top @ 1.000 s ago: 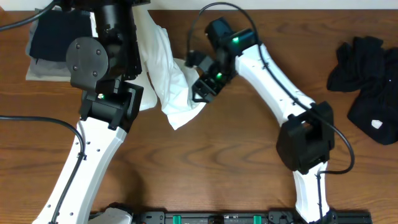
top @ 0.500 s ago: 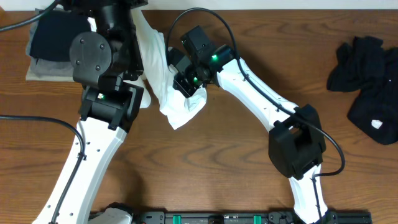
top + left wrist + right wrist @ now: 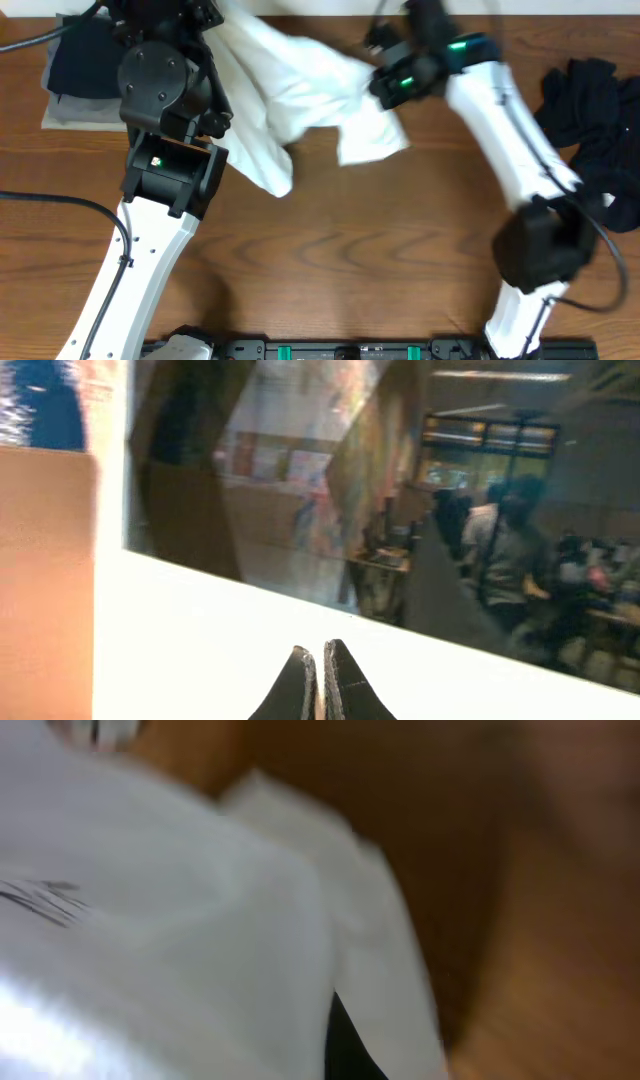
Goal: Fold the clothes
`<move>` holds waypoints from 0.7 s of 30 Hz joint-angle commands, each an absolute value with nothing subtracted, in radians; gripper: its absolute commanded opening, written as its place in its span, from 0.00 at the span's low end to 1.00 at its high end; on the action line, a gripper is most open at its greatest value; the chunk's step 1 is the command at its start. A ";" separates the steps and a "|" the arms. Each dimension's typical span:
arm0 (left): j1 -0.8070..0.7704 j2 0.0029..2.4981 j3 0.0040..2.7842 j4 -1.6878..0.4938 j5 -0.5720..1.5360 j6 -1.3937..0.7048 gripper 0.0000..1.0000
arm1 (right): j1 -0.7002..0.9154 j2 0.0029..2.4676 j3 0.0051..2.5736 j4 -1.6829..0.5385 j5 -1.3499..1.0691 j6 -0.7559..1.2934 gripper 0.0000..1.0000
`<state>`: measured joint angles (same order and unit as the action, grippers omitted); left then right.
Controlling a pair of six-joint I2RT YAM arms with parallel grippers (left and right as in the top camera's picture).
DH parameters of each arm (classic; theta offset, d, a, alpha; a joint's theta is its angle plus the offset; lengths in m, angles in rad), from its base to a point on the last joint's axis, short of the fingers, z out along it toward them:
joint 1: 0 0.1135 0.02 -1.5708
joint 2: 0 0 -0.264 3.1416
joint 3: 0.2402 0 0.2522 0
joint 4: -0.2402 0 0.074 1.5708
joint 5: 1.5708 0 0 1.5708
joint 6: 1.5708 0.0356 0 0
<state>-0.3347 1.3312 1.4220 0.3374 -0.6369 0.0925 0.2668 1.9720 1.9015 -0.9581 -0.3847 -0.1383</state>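
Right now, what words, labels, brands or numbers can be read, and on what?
None can be read.
Dark print on the white T-shirt: too blurred to read.
Posters in the left wrist view's background: too blurred to read.

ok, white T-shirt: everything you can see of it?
The white T-shirt is soft, plain fabric, creased and bunched, stretched across the far side of the brown table. One end runs up under the left arm near the table's back edge; a fold hangs down to a corner beside that arm. The other end meets the right end effector, shut on it, with a flap lying below. The right wrist view, blurred, shows small dark print on the cloth.
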 commanded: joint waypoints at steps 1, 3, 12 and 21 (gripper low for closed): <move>-0.331 1.299 1.438 0.345 -0.744 0.139 0.06 | 0.207 1.836 1.908 -0.972 -0.389 -0.128 0.01; -0.331 1.285 1.438 0.344 -0.757 0.147 0.06 | 0.170 1.773 1.908 -1.000 -0.393 -0.128 0.01; -0.333 1.159 1.438 0.169 -0.756 0.148 0.06 | 0.100 1.552 1.908 -1.225 -0.384 -0.128 0.01; -0.364 1.102 1.438 -0.070 -0.756 0.137 0.06 | 0.100 1.520 1.908 -1.303 -0.370 -0.128 0.01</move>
